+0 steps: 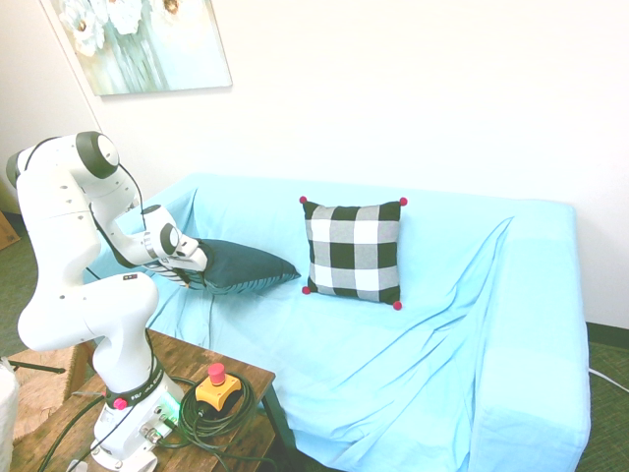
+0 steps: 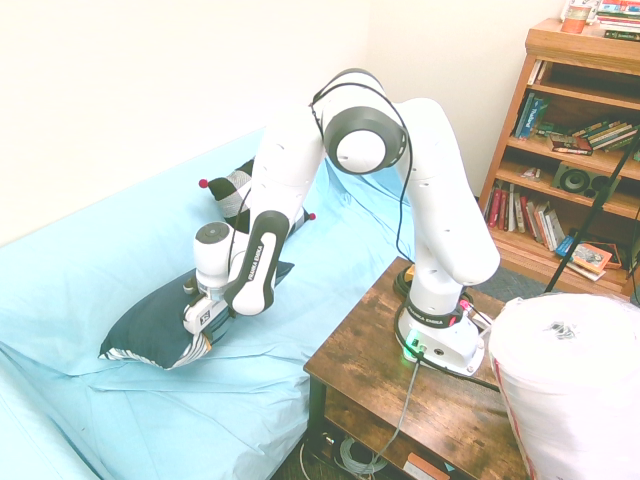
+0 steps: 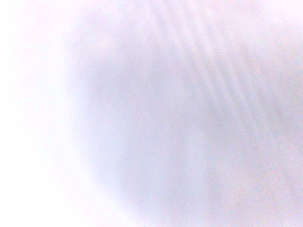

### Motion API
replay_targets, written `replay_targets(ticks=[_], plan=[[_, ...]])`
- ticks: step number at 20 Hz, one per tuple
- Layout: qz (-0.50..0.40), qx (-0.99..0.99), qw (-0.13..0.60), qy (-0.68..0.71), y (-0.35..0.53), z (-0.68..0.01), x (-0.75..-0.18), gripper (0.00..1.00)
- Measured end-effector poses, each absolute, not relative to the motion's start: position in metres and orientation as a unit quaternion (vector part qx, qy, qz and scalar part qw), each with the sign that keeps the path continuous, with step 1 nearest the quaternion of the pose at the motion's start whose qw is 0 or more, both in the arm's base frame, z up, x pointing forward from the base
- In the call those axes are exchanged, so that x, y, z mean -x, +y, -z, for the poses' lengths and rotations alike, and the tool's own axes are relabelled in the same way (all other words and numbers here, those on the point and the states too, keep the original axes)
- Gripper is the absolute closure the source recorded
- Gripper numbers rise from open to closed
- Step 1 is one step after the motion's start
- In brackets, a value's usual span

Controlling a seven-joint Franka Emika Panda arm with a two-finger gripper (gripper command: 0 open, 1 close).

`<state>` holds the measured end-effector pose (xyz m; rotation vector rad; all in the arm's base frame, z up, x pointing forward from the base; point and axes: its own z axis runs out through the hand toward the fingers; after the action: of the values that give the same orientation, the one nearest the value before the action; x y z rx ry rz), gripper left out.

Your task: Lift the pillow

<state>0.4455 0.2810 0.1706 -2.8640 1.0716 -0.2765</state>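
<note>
- Reaching the pillow (image 1: 241,265) at its striped edge, the gripper (image 2: 200,322) is open above the sofa (image 1: 442,344).
- Sitting apart: checked pillow (image 1: 354,253).

White arm (image 2: 440,190), grey joint caps, black cable.

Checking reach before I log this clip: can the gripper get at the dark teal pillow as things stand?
Probably yes. The gripper is already down at the striped edge of the teal pillow, with nothing between them. The checked pillow sits apart, further along the sofa. The fingers haven't closed.
</note>
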Motion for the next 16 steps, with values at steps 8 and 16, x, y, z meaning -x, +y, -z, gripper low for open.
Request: replay_targets(ticks=[8,16], plan=[[0.133,0.927,0.042,0.347,0.274,-0.252,-0.531,0.00],[0.164,0.920,0.037,0.353,0.264,-0.295,-0.615,0.00]])
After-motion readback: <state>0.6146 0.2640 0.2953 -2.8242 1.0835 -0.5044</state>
